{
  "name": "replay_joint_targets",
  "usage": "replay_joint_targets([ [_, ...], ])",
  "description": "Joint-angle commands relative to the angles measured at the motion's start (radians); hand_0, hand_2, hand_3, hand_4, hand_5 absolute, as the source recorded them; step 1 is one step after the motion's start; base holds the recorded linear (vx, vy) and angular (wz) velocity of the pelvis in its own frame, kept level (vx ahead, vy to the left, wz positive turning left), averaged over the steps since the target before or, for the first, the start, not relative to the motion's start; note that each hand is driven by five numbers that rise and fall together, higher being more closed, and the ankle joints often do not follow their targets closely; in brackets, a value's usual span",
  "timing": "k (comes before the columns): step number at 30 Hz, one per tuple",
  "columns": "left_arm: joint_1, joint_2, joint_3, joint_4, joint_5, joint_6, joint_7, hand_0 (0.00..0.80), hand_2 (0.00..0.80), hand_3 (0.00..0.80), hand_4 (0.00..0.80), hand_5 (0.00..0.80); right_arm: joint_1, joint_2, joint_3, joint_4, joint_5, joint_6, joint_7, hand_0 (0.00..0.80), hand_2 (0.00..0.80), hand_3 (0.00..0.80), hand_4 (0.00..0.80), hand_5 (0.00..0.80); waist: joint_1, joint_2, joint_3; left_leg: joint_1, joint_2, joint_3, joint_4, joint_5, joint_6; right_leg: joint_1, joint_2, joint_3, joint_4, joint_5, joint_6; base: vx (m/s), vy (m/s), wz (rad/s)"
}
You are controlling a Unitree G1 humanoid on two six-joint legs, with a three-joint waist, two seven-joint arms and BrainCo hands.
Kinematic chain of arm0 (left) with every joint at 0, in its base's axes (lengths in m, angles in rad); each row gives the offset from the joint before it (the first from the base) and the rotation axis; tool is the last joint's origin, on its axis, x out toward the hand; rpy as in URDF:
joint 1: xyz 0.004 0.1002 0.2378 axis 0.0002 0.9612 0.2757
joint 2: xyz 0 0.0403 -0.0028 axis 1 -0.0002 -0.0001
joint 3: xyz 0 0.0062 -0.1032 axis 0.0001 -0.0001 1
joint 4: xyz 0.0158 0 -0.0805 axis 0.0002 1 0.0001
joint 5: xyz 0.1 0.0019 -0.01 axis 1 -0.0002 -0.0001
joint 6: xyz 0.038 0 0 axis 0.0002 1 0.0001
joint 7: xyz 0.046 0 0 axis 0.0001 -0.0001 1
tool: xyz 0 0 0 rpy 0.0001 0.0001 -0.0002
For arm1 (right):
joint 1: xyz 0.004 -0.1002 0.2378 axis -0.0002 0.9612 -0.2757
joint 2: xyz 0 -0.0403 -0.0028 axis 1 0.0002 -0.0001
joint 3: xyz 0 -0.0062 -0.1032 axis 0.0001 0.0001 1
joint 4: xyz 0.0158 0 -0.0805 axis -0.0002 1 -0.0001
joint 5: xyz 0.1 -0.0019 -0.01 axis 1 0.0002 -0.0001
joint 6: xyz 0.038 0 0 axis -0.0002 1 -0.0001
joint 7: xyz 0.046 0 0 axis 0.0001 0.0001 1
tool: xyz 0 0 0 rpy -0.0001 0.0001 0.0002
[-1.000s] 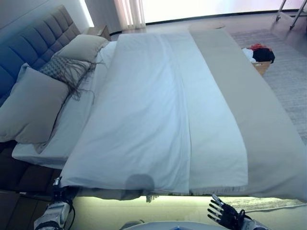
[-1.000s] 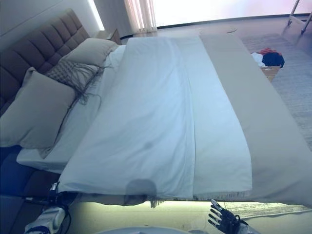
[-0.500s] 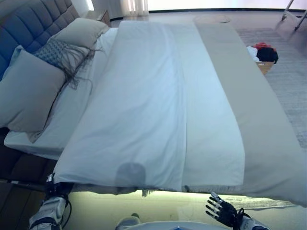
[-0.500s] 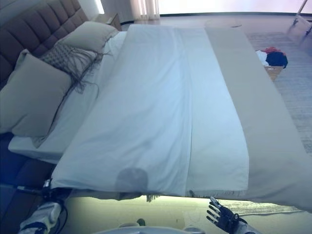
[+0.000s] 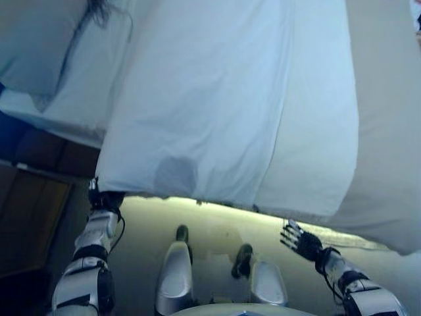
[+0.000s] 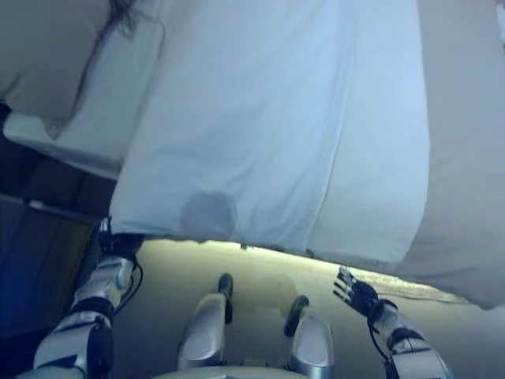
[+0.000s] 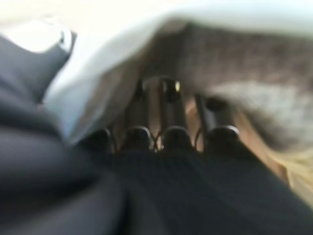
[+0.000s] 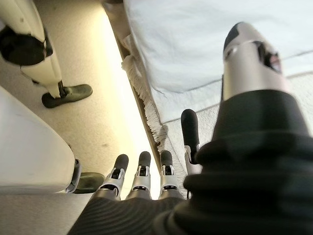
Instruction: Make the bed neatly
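Note:
A white duvet (image 5: 217,99) lies flat over the bed, its near edge hanging over the side. A beige blanket (image 5: 388,131) covers the bed's right part; a white throw's fringed edge (image 8: 142,93) shows in the right wrist view. My left hand (image 5: 105,199) is right under the duvet's near left corner; in the left wrist view (image 7: 166,122) it is blurred, with white cloth just above it. My right hand (image 5: 299,241) is open and empty, fingers spread, below the bed's edge near where the duvet meets the blanket.
A grey pillow (image 5: 33,46) lies at the upper left on the white sheet (image 5: 79,99). The dark bed base (image 5: 39,164) runs under the mattress at left. Pale carpet (image 5: 210,224) lies between me and the bed.
The camera has tilted down, so the bed's near edge and both arms now show. Both hands stay in about the same places by the bed's edge.

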State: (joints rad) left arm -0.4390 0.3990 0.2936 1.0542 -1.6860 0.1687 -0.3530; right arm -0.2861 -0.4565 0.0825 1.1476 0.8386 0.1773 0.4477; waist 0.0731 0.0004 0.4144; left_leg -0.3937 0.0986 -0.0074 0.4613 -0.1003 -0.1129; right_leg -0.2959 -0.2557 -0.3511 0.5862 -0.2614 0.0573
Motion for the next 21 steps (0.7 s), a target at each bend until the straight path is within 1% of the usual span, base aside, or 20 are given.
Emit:
replay_joint_targets([
  [1, 0.145, 0.078, 0.024, 0.006, -0.130, -0.113, 0.014, 0.800, 0.800, 0.800, 0.800, 0.800, -0.007, -0.023, 0.023, -0.066, 0.047, 0.018, -0.016, 0.000, 0.000, 0.000, 0.000, 0.000, 0.050, -0.035, 0.012, -0.076, -0.001, -0.008, 0.098, -0.015, 0.043, -0.120, -0.052, 0.080, 0.075, 0.097, 0.003, -0.152, 0.188, -0.07],
  [3, 0.133, 0.081, 0.019, 0.004, -0.152, -0.119, 0.026, 0.800, 0.800, 0.800, 0.800, 0.800, -0.028, -0.046, 0.025, -0.075, 0.034, 0.027, -0.011, 0.000, 0.000, 0.000, 0.000, 0.000, 0.041, -0.031, 0.019, -0.117, 0.000, 0.001, 0.128, -0.021, 0.047, -0.178, -0.061, 0.099, 0.123, 0.086, 0.005, -0.152, 0.215, -0.11],
  [7, 0.110, 0.095, 0.017, -0.003, -0.199, -0.131, 0.046, 0.800, 0.800, 0.800, 0.800, 0.800, -0.050, -0.097, 0.032, -0.097, 0.006, 0.043, 0.011, 0.000, 0.000, 0.000, 0.000, 0.000, 0.019, -0.023, 0.035, -0.204, 0.016, 0.014, 0.178, -0.025, 0.043, -0.290, -0.065, 0.140, 0.192, 0.076, 0.008, -0.109, 0.181, -0.10],
  [8, 0.110, 0.096, 0.017, -0.007, -0.205, -0.132, 0.048, 0.800, 0.800, 0.800, 0.800, 0.800, -0.050, -0.105, 0.031, -0.101, 0.000, 0.044, 0.016, 0.000, 0.000, 0.000, 0.000, 0.000, 0.015, -0.023, 0.034, -0.213, 0.016, 0.009, 0.195, -0.048, 0.037, -0.300, -0.062, 0.155, 0.210, 0.054, 0.016, -0.029, 0.140, -0.02],
  [10, 0.112, 0.098, 0.014, -0.018, -0.205, -0.120, 0.051, 0.800, 0.800, 0.800, 0.800, 0.800, -0.051, -0.130, 0.028, -0.110, -0.005, 0.055, 0.028, 0.000, 0.000, 0.000, 0.000, 0.000, 0.010, -0.021, 0.035, -0.246, 0.022, 0.012, 0.225, -0.062, 0.034, -0.341, -0.062, 0.168, 0.242, 0.042, 0.018, -0.042, 0.129, -0.04],
  [11, 0.114, 0.095, 0.012, -0.020, -0.197, -0.110, 0.053, 0.778, 0.778, 0.778, 0.778, 0.778, -0.049, -0.136, 0.027, -0.109, -0.007, 0.057, 0.032, 0.000, 0.000, 0.000, 0.000, 0.000, 0.007, -0.021, 0.035, -0.261, 0.027, 0.013, 0.245, -0.073, 0.031, -0.359, -0.064, 0.175, 0.262, 0.034, 0.019, -0.049, 0.103, -0.03],
  [12, 0.115, 0.090, 0.007, -0.020, -0.187, -0.100, 0.056, 0.414, 0.414, 0.414, 0.414, 0.414, -0.047, -0.138, 0.027, -0.109, -0.010, 0.056, 0.034, 0.000, 0.000, 0.000, 0.000, 0.000, 0.006, -0.020, 0.032, -0.271, 0.029, 0.014, 0.254, -0.077, 0.031, -0.372, -0.065, 0.179, 0.273, 0.031, 0.020, -0.036, 0.104, -0.03],
  [13, 0.116, 0.088, 0.000, -0.017, -0.183, -0.090, 0.067, 0.000, 0.000, 0.000, 0.000, 0.000, -0.046, -0.139, 0.026, -0.110, -0.014, 0.058, 0.039, 0.000, 0.000, 0.000, 0.000, 0.000, 0.005, -0.019, 0.029, -0.278, 0.030, 0.014, 0.262, -0.081, 0.030, -0.382, -0.067, 0.182, 0.282, 0.029, 0.022, -0.015, 0.083, -0.01],
  [18, 0.122, 0.093, -0.008, 0.015, -0.195, -0.055, 0.065, 0.000, 0.000, 0.000, 0.000, 0.000, -0.062, -0.169, 0.036, -0.109, -0.032, 0.065, 0.081, 0.000, 0.000, 0.000, 0.000, 0.000, 0.002, -0.016, 0.020, -0.315, 0.035, 0.015, 0.302, -0.098, 0.020, -0.419, -0.071, 0.194, 0.314, 0.019, 0.025, -0.018, 0.077, -0.02],
  [21, 0.128, 0.084, -0.016, 0.032, -0.194, -0.040, 0.060, 0.000, 0.000, 0.000, 0.000, 0.000, -0.062, -0.179, 0.041, -0.124, -0.029, 0.066, 0.079, 0.000, 0.000, 0.000, 0.000, 0.000, -0.001, -0.016, 0.014, -0.335, 0.039, 0.014, 0.328, -0.109, 0.018, -0.443, -0.070, 0.204, 0.335, 0.012, 0.025, -0.017, 0.054, 0.02],
])
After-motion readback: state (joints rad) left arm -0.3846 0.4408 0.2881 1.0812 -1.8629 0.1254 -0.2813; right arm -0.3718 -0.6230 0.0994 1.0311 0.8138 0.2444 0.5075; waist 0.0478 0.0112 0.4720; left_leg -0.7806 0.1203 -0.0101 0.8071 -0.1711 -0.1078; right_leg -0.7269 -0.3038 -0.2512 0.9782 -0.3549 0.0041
